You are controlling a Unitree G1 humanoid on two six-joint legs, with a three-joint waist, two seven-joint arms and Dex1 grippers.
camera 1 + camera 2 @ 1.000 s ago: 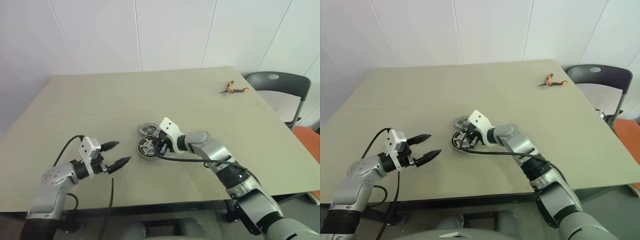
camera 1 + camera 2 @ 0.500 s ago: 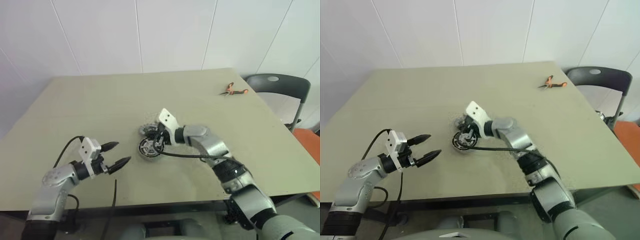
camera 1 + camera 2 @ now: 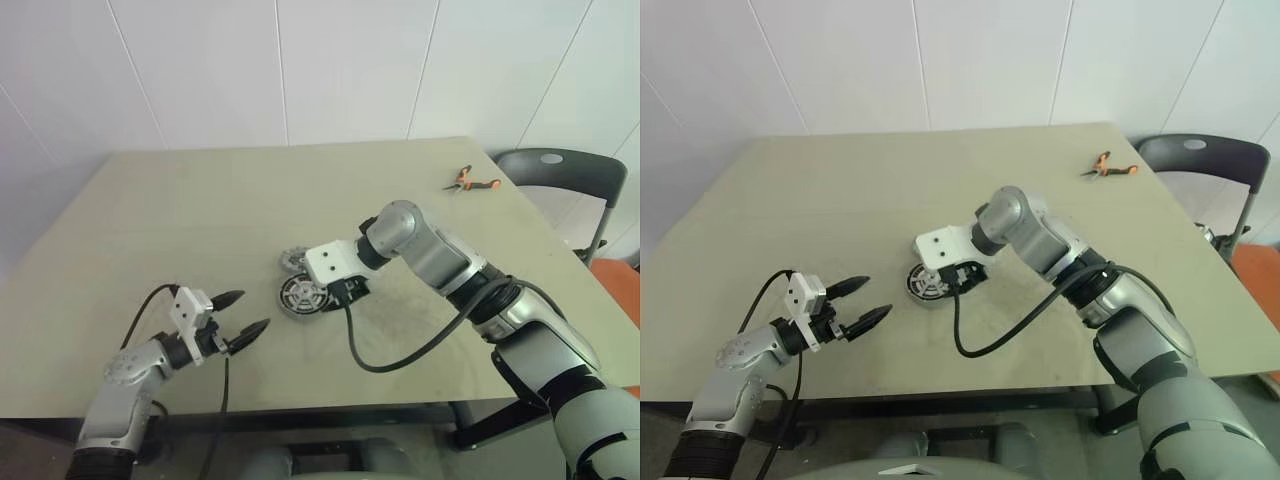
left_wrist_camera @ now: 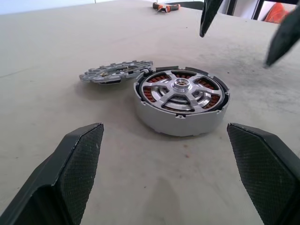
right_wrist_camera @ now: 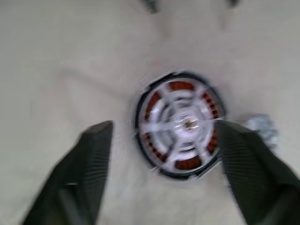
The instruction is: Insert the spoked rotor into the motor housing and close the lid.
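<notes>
Rotor and housing are sitting together near the middle of the tabletop [image 3: 180, 200]: the spoked rotor [image 4: 180, 90], a black ring with silver spokes and hub, is lying seated inside the motor housing [image 4: 178, 119], with reddish-copper windings showing between its spokes.

Nearest the robot, the left end effector [image 3: 238, 317] is hovering low over the front part of the tabletop, well apart from the housing, with its two black fingers [image 4: 70, 173] spread wide and holding nothing. It is pointing toward the housing, which is appearing between its fingers in the left wrist view.

Farther in, the right end effector [image 3: 343, 288] is hanging just above the housing, tilted downward over it. In the right wrist view its fingers [image 5: 82, 168] are standing wide apart on either side of the rotor-filled housing below, gripping nothing. A black cable [image 3: 400, 355] is looping from this arm down onto the tabletop.

Just behind the housing, and touching or nearly touching its rim, the lid [image 4: 117, 72] is lying flat on the tabletop, a grey ribbed disc not yet fitted on.

Far off, near the right rear corner, orange-handled pliers [image 3: 470, 181] are lying on the tabletop, and beyond that edge a dark chair [image 3: 560, 170] is standing.
</notes>
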